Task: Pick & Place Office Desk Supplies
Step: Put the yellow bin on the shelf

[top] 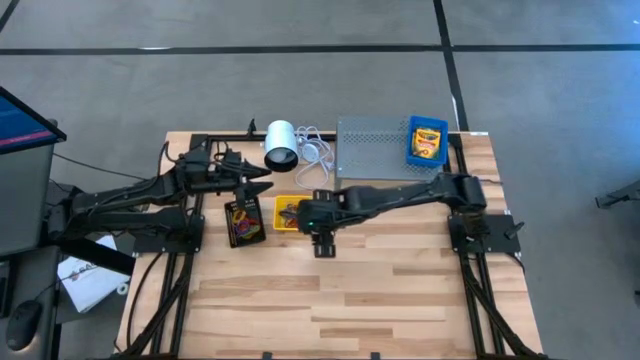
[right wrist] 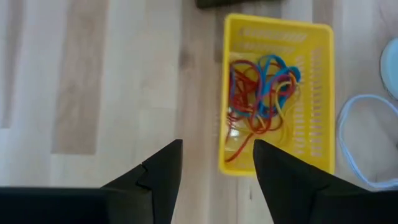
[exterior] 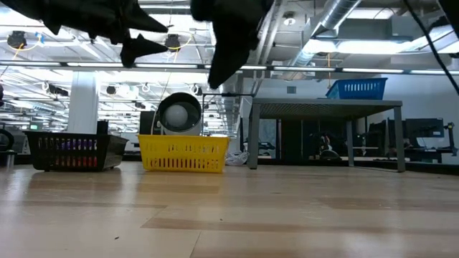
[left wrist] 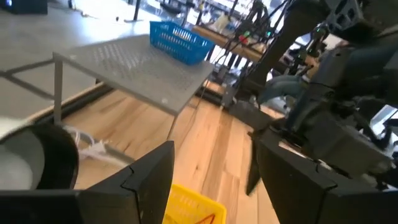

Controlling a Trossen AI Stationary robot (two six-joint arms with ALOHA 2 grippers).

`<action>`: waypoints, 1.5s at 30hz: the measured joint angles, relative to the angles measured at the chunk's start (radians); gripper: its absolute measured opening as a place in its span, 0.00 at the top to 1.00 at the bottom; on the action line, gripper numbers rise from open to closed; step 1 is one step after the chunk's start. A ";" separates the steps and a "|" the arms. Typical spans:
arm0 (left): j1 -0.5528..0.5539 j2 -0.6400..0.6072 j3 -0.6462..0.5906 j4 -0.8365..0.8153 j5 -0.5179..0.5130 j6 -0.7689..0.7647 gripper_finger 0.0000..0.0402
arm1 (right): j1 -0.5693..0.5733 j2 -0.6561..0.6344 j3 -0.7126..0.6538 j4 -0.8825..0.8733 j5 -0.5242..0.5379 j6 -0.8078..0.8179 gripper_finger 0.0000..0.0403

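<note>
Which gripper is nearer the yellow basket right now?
Right. The right gripper hangs just above the yellow basket holding the rubber bands; the left gripper hovers farther off, nearer the white cylinder.

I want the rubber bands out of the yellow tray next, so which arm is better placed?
Probably the right: its tool hangs open just above the yellow tray holding the rubber bands. The left tool sits farther off, beside the black tray.

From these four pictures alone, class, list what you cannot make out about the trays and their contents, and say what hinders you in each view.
- Black tray contents: too small in the high view; behind the basket wall in the low view.
- Yellow tray: its near rim is partly hidden behind the right gripper in the right wrist view; the rubber bands are too tangled to count.
- Blue tray: crayon boxes too small to count in the high view.
</note>
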 joint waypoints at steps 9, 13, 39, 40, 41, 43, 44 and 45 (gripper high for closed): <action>0.000 -0.008 0.000 -0.073 0.000 0.000 0.44 | -0.052 0.118 0.079 -0.025 -0.045 0.016 0.50; 0.000 -0.008 0.000 -0.073 0.000 0.000 0.44 | -0.056 0.153 0.087 -0.010 -0.056 0.016 0.49; 0.000 -0.008 0.000 -0.118 0.000 0.005 0.44 | -0.055 0.218 0.086 0.073 -0.109 -0.019 0.63; 0.000 -0.008 0.000 -0.118 0.000 0.005 0.44 | -0.057 0.218 0.087 0.074 -0.109 -0.021 0.64; 0.000 -0.008 0.000 -0.120 0.000 0.004 0.44 | -0.060 0.217 0.087 0.074 -0.109 -0.022 0.64; 0.000 -0.008 0.000 -0.122 0.000 0.003 0.44 | -0.068 0.218 0.087 0.071 -0.109 -0.025 0.64; 0.000 -0.008 0.000 -0.122 0.000 0.003 0.44 | -0.072 0.218 0.087 0.071 -0.109 -0.029 0.64; 0.000 -0.008 0.000 -0.122 0.000 0.002 0.44 | -0.076 0.218 0.087 0.071 -0.109 -0.029 0.64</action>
